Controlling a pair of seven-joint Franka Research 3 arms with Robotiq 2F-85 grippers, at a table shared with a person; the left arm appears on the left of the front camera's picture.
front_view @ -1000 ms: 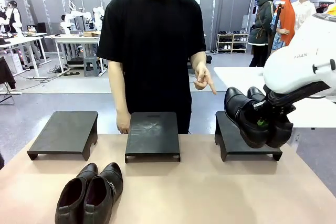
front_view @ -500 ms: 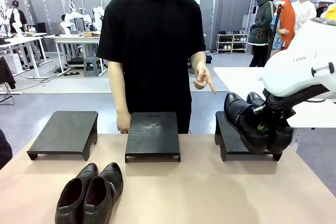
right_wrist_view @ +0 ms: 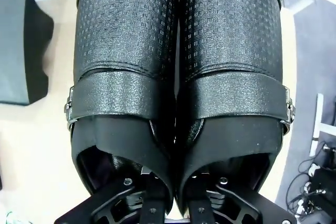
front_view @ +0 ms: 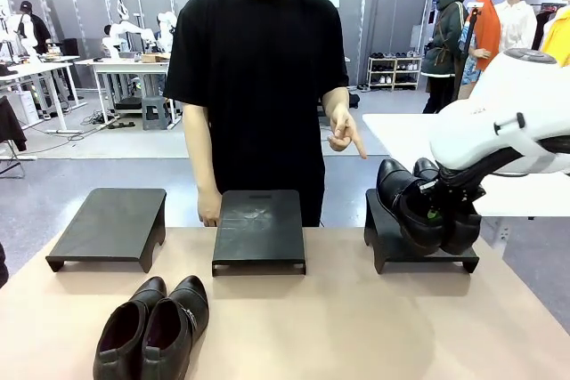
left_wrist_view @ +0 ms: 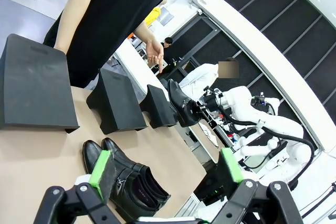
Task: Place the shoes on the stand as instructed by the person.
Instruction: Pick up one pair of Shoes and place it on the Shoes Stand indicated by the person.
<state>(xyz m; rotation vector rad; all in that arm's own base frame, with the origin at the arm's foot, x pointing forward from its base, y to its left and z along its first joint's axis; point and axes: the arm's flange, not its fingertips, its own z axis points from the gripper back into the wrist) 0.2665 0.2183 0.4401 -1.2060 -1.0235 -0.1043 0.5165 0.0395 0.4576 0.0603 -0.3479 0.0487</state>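
Observation:
My right gripper (front_view: 435, 214) is shut on one pair of black shoes (front_view: 405, 202), pinching their inner walls, and holds them tilted over the right stand (front_view: 388, 246). Whether their soles touch it I cannot tell. In the right wrist view the held shoes (right_wrist_view: 178, 77) stand side by side above my right gripper (right_wrist_view: 173, 205). The other pair of shoes (front_view: 156, 327) lies on the table near the front left. The person (front_view: 258, 68) stands behind the table, one hand (front_view: 346, 138) pointing down towards the right stand. My left gripper (left_wrist_view: 165, 169) is open off to the side of that second pair (left_wrist_view: 128, 179).
Two more black stands sit along the far edge, a left stand (front_view: 111, 224) and a middle stand (front_view: 258, 229). The tan table (front_view: 356, 327) holds the other pair of shoes in front of them. The person's other hand (front_view: 209, 215) rests behind the middle stand. Other people stand far back right.
My right gripper has carried the held shoes down and slightly away, closer over the right stand. The person's pointing hand and the shoes on the table have not moved.

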